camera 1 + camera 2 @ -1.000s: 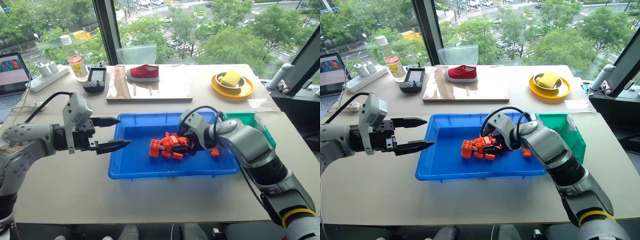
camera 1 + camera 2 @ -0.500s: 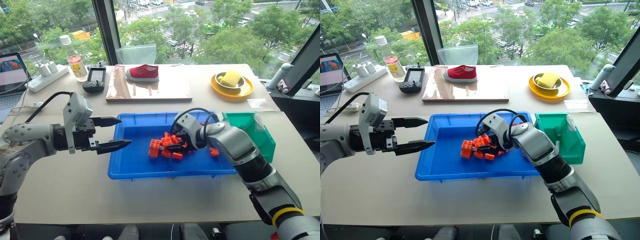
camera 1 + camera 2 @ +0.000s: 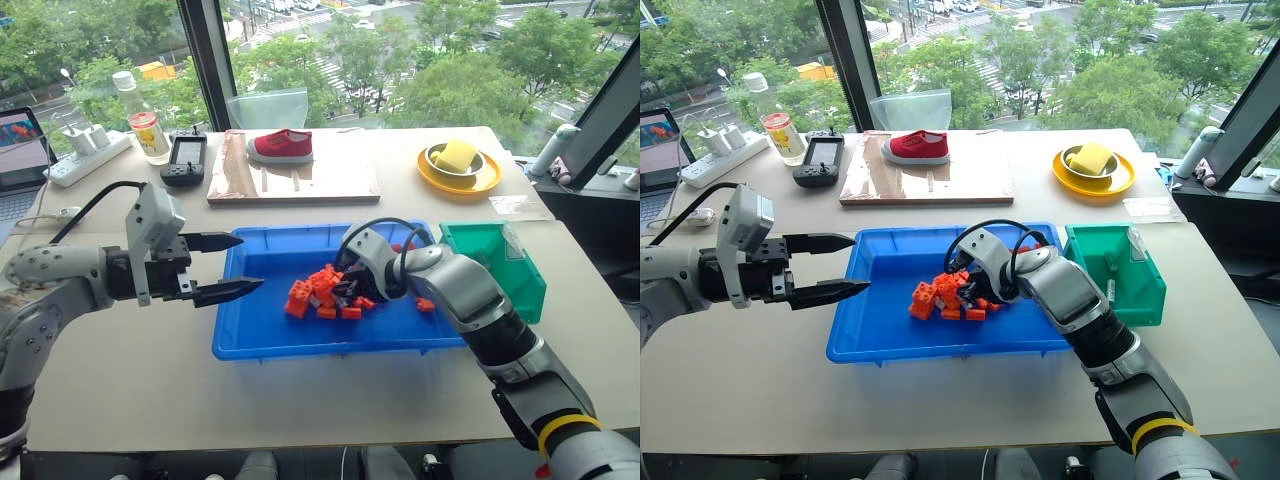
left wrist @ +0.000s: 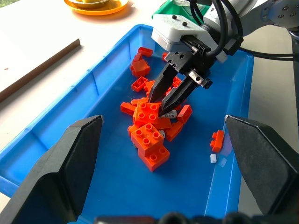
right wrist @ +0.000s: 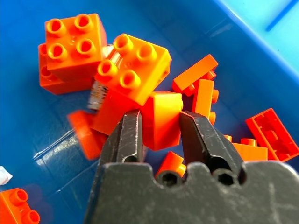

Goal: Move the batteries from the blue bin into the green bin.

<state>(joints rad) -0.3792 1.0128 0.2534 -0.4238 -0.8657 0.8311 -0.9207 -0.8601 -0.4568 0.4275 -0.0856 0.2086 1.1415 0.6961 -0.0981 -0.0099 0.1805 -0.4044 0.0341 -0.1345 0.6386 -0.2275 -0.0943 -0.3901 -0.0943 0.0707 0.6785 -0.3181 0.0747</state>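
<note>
Orange bricks [image 3: 325,293] lie heaped in the middle of the blue bin [image 3: 262,338] on the desk [image 3: 150,390]. The right tool [image 4: 169,103] reaches down into that heap with its fingers [image 5: 128,135] drawn narrow, a slim gap left between them; they straddle an orange brick, and I cannot tell whether they grip it. A grey-silver battery [image 5: 99,92] peeks out from under the bricks just beside the tool's tips, mostly covered. The left tool [image 3: 237,265] hovers above the desk just off the blue bin's left rim, fingers spread wide and holding nothing. The green bin [image 3: 515,275] stands just beside the blue bin's right end. Behind them on the desk are a red shoe [image 3: 280,146] on a wooden board [image 3: 300,180] and a yellow plate [image 3: 460,172].
</note>
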